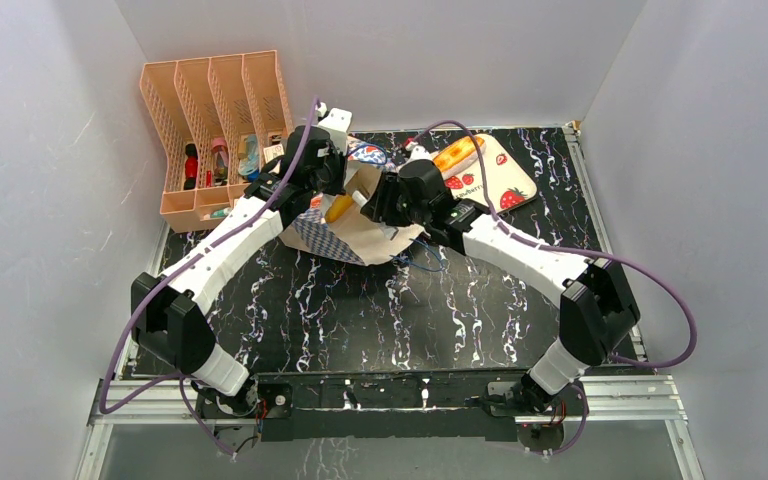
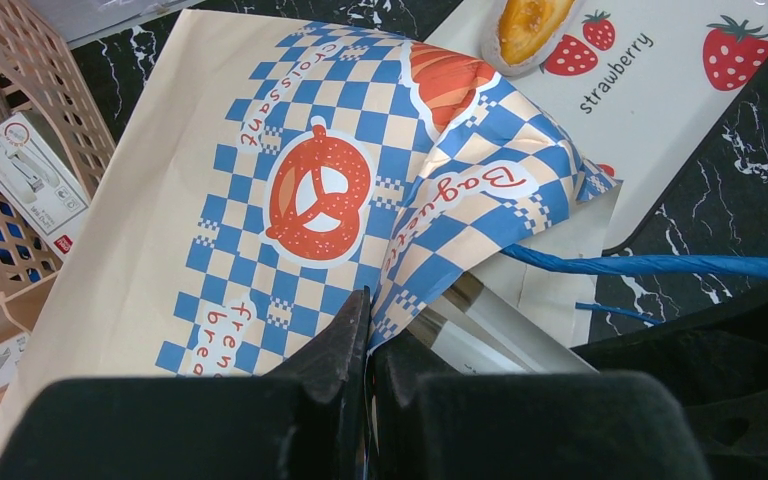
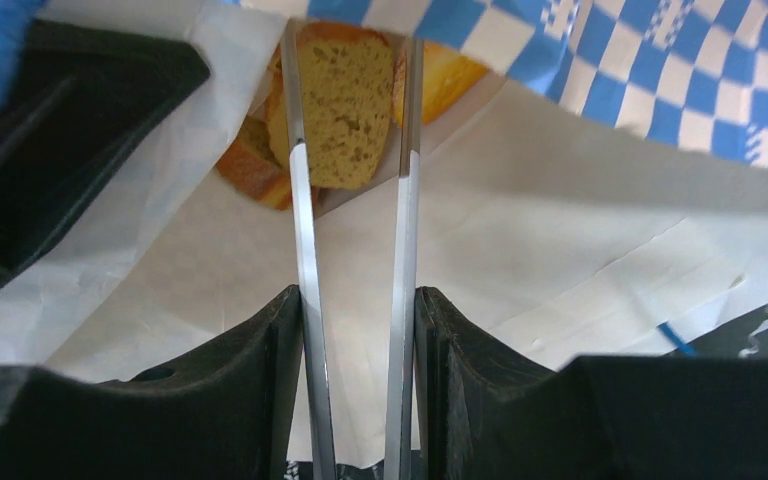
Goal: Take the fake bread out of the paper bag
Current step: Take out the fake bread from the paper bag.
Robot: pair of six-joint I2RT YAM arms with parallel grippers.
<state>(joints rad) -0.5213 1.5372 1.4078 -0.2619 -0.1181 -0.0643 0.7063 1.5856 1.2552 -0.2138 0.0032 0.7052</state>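
Observation:
The paper bag (image 1: pixel 355 235) lies on its side mid-table, its blue-checkered band (image 2: pixel 300 190) facing up. My left gripper (image 2: pixel 368 312) is shut on the bag's rim and holds the mouth up. My right gripper (image 3: pixel 357 300) is shut on metal tongs (image 3: pixel 305 250) that reach into the white inside of the bag (image 3: pixel 560 250). The tong blades sit on either side of a brown toast-like slice (image 3: pixel 345 110). Other fake bread pieces (image 3: pixel 445 80) lie behind the slice. A long orange-glazed loaf (image 1: pixel 458 153) rests outside on the strawberry tray (image 1: pixel 508 180).
A peach file rack (image 1: pixel 215 110) holding small items stands at the back left, close to the left arm. The bag's blue cord handles (image 2: pixel 650 265) trail toward the tray (image 2: pixel 680 90). White walls close in the black marbled table (image 1: pixel 360 310).

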